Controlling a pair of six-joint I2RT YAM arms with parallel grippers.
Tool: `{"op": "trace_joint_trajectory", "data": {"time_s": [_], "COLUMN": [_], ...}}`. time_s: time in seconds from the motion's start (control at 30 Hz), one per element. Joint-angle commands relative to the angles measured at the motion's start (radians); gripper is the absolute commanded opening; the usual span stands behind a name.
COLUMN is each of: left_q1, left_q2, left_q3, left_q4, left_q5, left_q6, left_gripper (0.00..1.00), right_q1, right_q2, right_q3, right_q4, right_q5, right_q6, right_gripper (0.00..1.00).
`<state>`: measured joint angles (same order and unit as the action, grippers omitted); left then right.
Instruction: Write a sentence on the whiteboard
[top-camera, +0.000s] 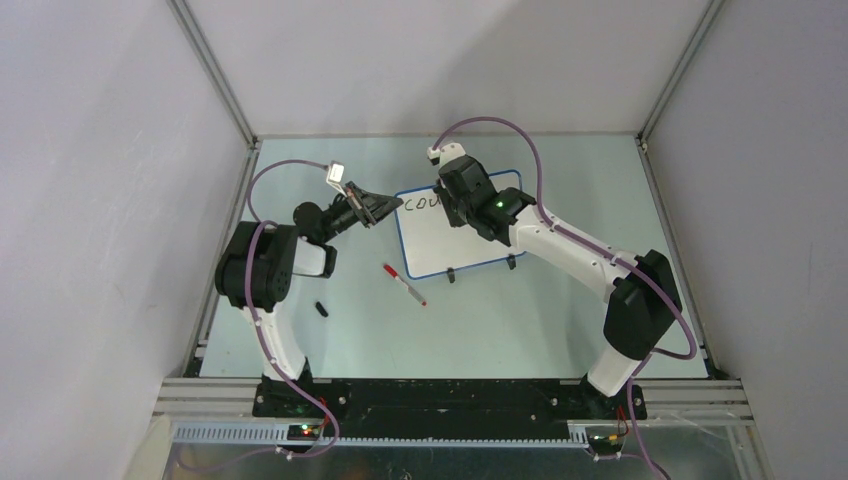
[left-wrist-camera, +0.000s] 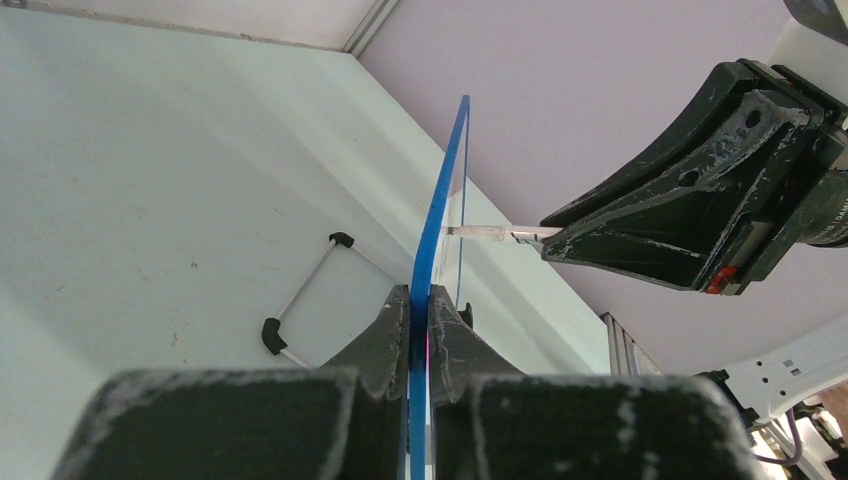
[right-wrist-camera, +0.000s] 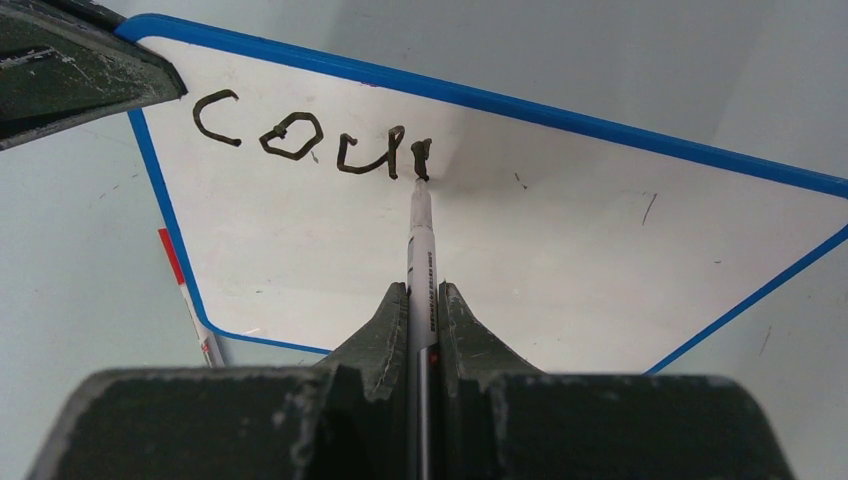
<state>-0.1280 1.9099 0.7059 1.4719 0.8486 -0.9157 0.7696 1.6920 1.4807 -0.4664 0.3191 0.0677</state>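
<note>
The whiteboard (top-camera: 440, 245) is held up above the table, white with a blue rim (right-wrist-camera: 480, 100). My left gripper (top-camera: 383, 207) is shut on its left edge; in the left wrist view the blue edge (left-wrist-camera: 440, 210) runs up from between that gripper's (left-wrist-camera: 421, 300) jaws. My right gripper (right-wrist-camera: 423, 295) is shut on a grey marker (right-wrist-camera: 421, 250), whose tip touches the board. The sentence (right-wrist-camera: 310, 140) reads "cou" plus a short stroke at the tip. From above, the right gripper (top-camera: 457, 200) covers the board's upper middle, beside the letters (top-camera: 425, 204).
A red-capped marker (top-camera: 404, 284) lies on the table below the board's left corner, and a small black cap (top-camera: 321, 308) lies nearer the left arm's base. Two black feet (top-camera: 451, 275) stick out at the board's near edge. Enclosure walls ring the table.
</note>
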Motion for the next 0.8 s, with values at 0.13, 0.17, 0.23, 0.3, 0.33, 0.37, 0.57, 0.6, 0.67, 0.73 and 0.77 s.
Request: {"op": "trace_joint_trajectory", "data": {"time_s": [0.13, 0.17, 0.23, 0.3, 0.33, 0.37, 0.57, 0.6, 0.67, 0.73, 0.77], "left_q1": [-0.006, -0.007, -0.008, -0.008, -0.008, -0.008, -0.009, -0.009, -0.009, -0.009, -0.009], "left_q2": [-0.043, -0.043, -0.044, -0.044, -0.044, -0.043, -0.049, -0.048, -0.046, -0.045, -0.045], "left_q3": [0.005, 0.005, 0.003, 0.004, 0.004, 0.004, -0.001, -0.001, 0.003, 0.004, 0.004], "left_q4": [0.061, 0.061, 0.061, 0.061, 0.061, 0.061, 0.061, 0.061, 0.061, 0.061, 0.061], "left_q5": [0.016, 0.018, 0.018, 0.019, 0.019, 0.020, 0.019, 0.019, 0.020, 0.018, 0.019], "left_q6": [0.015, 0.015, 0.014, 0.015, 0.014, 0.013, 0.016, 0.016, 0.015, 0.015, 0.015], "left_gripper": [0.00, 0.00, 0.00, 0.00, 0.00, 0.00, 0.00, 0.00, 0.00, 0.00, 0.00], "right_q1": [-0.012, -0.011, -0.013, -0.013, -0.013, -0.016, -0.020, -0.020, -0.021, -0.020, -0.021], "right_q2": [-0.013, -0.007, -0.004, -0.003, 0.001, 0.004, 0.012, 0.011, 0.013, 0.013, 0.012], "right_q3": [0.027, 0.036, 0.042, 0.038, 0.041, 0.044, 0.063, 0.067, 0.077, 0.085, 0.084], "right_q4": [0.024, 0.018, 0.008, 0.017, 0.016, 0.014, 0.009, 0.009, 0.007, 0.000, 0.002], "right_q5": [-0.017, -0.011, -0.009, -0.011, -0.009, -0.009, -0.012, -0.016, -0.014, -0.009, -0.009], "right_q6": [-0.001, -0.001, 0.003, -0.003, -0.002, -0.001, -0.005, -0.007, -0.010, -0.011, -0.011], "right_gripper": [0.00, 0.00, 0.00, 0.00, 0.00, 0.00, 0.00, 0.00, 0.00, 0.00, 0.00]}}
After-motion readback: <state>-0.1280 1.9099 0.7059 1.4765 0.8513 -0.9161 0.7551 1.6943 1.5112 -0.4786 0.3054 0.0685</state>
